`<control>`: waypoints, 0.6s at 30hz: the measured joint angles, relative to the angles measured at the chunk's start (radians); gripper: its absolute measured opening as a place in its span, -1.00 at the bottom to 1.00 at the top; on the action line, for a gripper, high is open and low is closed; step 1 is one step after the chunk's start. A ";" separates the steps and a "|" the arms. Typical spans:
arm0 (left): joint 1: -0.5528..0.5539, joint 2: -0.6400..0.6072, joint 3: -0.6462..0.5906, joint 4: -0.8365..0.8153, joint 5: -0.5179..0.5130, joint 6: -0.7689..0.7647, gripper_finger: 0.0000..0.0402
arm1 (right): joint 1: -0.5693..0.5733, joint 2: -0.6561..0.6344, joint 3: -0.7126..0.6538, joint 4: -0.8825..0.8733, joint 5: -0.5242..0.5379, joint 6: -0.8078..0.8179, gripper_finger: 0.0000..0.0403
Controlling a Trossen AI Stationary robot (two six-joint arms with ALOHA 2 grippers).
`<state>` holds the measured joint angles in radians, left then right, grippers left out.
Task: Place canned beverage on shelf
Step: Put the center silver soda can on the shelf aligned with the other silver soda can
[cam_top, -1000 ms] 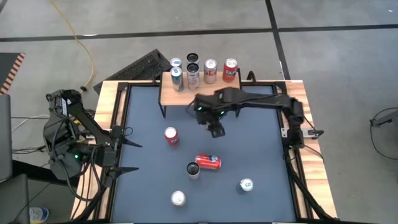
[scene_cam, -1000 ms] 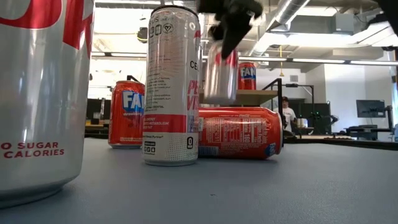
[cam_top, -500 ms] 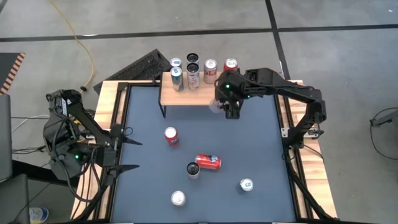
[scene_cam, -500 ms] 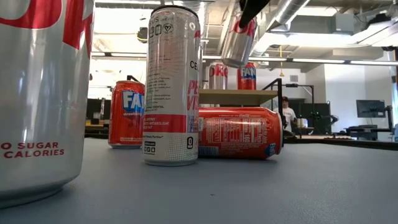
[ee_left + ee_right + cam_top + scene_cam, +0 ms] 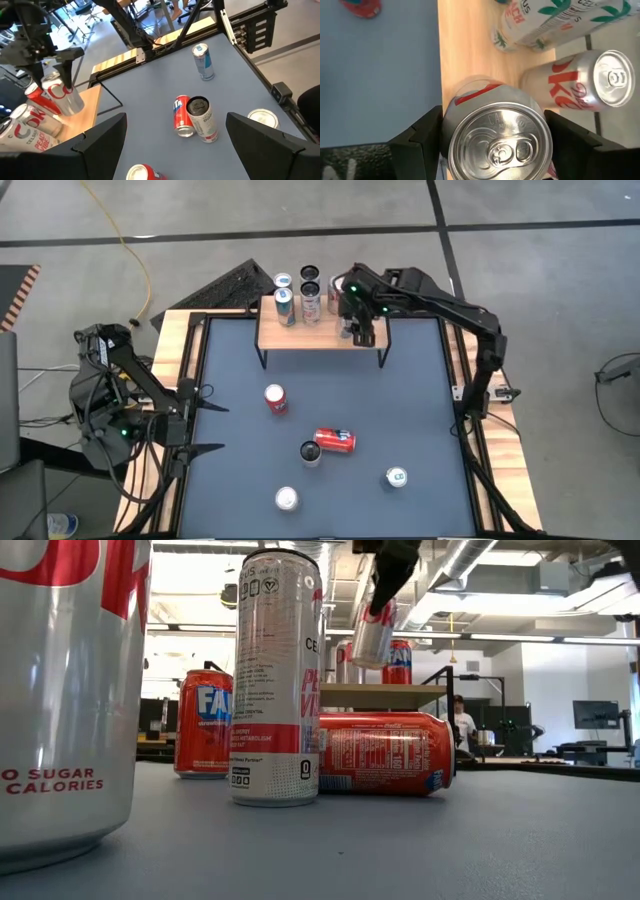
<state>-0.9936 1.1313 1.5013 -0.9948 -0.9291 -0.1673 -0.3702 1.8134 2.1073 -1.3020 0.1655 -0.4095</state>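
My right gripper (image 5: 357,330) is shut on a silver-and-red canned beverage (image 5: 372,632) and holds it above the right part of the shelf (image 5: 318,337), a low rack with a light wooden top. The right wrist view looks down on the can's top (image 5: 497,144), with the wooden top below it. Several more cans (image 5: 310,300) stand upright on the shelf's far side. My left gripper (image 5: 205,430) waits open at the table's left edge, touching nothing. My right gripper pinches the can's side wall just under its top rim (image 5: 448,120) between its two fingers (image 5: 422,134), one on each side. The fingers come from above, slanting down. The can hangs tilted below them, clear of the shelf's top.
On the dark table top stand a red can (image 5: 275,399), a dark-topped can (image 5: 311,452) and two silver-topped cans (image 5: 287,498) (image 5: 397,477). A red can (image 5: 335,440) lies on its side. A raised black metal frame (image 5: 190,350) runs around the table.
My right gripper has carried the can from above the table's middle toward the far edge and upward, until it hangs over the shelf's right part. The can, roughly upright a second ago, now hangs tilted. My left arm has kept still.
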 joint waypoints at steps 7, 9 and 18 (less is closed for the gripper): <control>0.000 0.000 0.000 -0.027 -0.003 -0.027 0.64 | -0.034 0.082 0.072 -0.060 -0.023 -0.034 0.36; 0.000 0.000 0.000 -0.033 -0.003 -0.033 0.64 | -0.046 0.099 0.076 -0.059 -0.051 -0.040 0.36; 0.000 0.000 0.000 -0.037 -0.003 -0.038 0.64 | -0.063 0.123 0.080 -0.060 -0.066 -0.044 0.39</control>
<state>-0.9932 1.1313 1.5013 -1.0318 -0.9318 -0.2058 -0.4335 1.9362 2.1868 -1.3621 0.0998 -0.4536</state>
